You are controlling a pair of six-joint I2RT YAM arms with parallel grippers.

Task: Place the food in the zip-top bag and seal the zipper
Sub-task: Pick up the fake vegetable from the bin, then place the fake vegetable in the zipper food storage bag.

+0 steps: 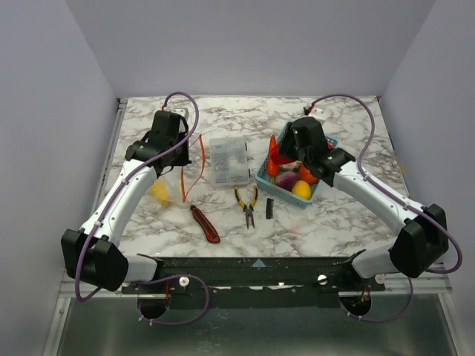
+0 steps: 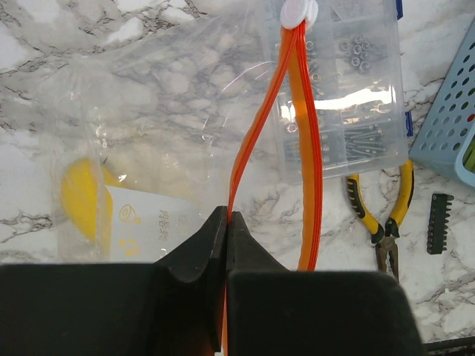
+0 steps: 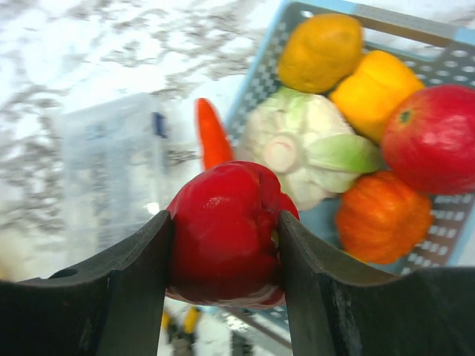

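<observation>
My left gripper [image 2: 226, 216] is shut on one side of the red-orange zipper [image 2: 252, 141] of the clear zip-top bag [image 2: 148, 111] and holds its mouth up. A yellow food piece [image 2: 78, 196] lies inside the bag. In the top view the left gripper [image 1: 176, 153] holds the bag [image 1: 167, 185] at the left. My right gripper [image 3: 226, 237] is shut on a red pepper [image 3: 226, 222] above the light blue basket [image 3: 260, 81]. A carrot [image 3: 211, 133] and white [image 3: 297, 144], yellow [image 3: 375, 85], orange [image 3: 382, 215] and red [image 3: 434, 137] foods stay in the basket.
A rigid clear compartment box [image 1: 228, 162] stands between bag and basket [image 1: 330, 142]. Yellow-handled pliers [image 1: 247, 204], a red-and-black utility knife [image 1: 205, 223] and a black bit holder [image 1: 269, 208] lie in front of it. A white slider [image 2: 299, 11] sits on the zipper's far end.
</observation>
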